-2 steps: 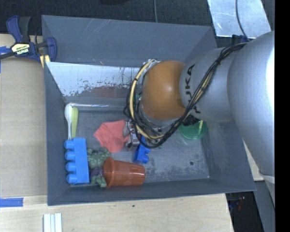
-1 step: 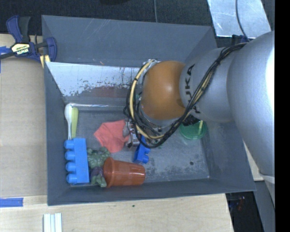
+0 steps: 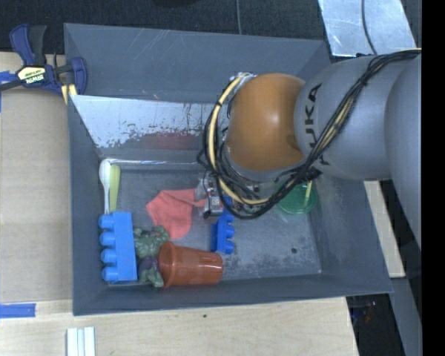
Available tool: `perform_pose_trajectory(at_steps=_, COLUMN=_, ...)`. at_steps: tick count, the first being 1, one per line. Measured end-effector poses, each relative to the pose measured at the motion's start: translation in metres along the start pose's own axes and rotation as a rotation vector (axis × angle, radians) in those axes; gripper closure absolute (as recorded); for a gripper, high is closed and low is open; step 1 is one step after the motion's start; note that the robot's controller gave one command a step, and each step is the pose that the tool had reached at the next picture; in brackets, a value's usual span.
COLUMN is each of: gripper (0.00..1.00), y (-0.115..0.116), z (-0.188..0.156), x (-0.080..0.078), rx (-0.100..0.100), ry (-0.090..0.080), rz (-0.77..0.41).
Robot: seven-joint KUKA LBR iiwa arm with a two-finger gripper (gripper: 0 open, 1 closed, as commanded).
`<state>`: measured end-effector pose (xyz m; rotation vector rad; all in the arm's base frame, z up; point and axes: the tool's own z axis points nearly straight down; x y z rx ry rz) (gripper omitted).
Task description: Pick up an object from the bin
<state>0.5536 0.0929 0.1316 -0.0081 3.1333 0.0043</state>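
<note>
My gripper (image 3: 211,200) reaches down in the middle of the bin, mostly hidden under the arm's orange cover. Its metal tip sits at the right edge of a crumpled pink-red cloth (image 3: 172,211). Just below and right of the tip lies a small blue toy brick (image 3: 222,236). A green translucent thing (image 3: 300,199) peeks out from under the arm on the right.
Along the front wall lie a big blue building block (image 3: 117,247), a green camouflage toy (image 3: 150,249) and a brown-red cup on its side (image 3: 190,266). A yellow-white spoon-like tool (image 3: 110,184) rests by the left wall.
</note>
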Motion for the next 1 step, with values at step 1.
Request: perform_pose_trajectory(at_steps=1, gripper=1.00, y=0.0128, z=-0.0759, x=0.0074, rx=0.000, ry=0.001, rz=-0.035)
